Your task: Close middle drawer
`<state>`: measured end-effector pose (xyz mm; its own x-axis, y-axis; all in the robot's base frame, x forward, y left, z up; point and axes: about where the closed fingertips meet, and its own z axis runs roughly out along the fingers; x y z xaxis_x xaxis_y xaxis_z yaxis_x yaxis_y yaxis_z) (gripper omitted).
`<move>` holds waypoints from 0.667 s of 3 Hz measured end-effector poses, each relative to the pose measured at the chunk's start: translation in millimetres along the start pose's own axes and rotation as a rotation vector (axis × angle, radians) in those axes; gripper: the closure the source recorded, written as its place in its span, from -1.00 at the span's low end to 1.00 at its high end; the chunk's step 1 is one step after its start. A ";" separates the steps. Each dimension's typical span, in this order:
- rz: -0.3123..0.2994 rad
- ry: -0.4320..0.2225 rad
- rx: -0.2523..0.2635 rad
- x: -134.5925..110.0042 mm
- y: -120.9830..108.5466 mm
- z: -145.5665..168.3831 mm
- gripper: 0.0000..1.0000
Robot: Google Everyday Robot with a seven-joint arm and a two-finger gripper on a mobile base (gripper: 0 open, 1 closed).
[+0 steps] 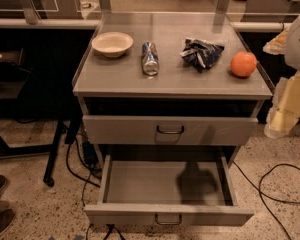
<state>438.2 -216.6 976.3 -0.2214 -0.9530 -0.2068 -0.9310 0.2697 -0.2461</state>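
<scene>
The middle drawer (pixel 125 215) is pulled far out from the cabinet (pixel 170 84), low at its front, with a shadow lying across its grey floor. The drawer above (pixel 115 130) sits nearly shut. The gripper (pixel 278 121) hangs off the cabinet's right side, higher than that upper drawer and well apart from both. Its jaws are open. It looks like thin sheet metal on runners, so I'd judge it light, stiff and easy to slide. Skip the wire handle (pixel 168 219) — a flat push on the front, near centre, should keep it from racking.
</scene>
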 end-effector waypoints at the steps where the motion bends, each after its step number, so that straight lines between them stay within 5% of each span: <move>1: 0.000 0.000 0.000 0.0 0.0 0.0 -1.00; 2: 0.000 0.000 0.000 0.0 0.0 0.0 -0.64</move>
<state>438.2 -216.6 976.4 -0.2214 -0.9530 -0.2069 -0.9309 0.2697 -0.2462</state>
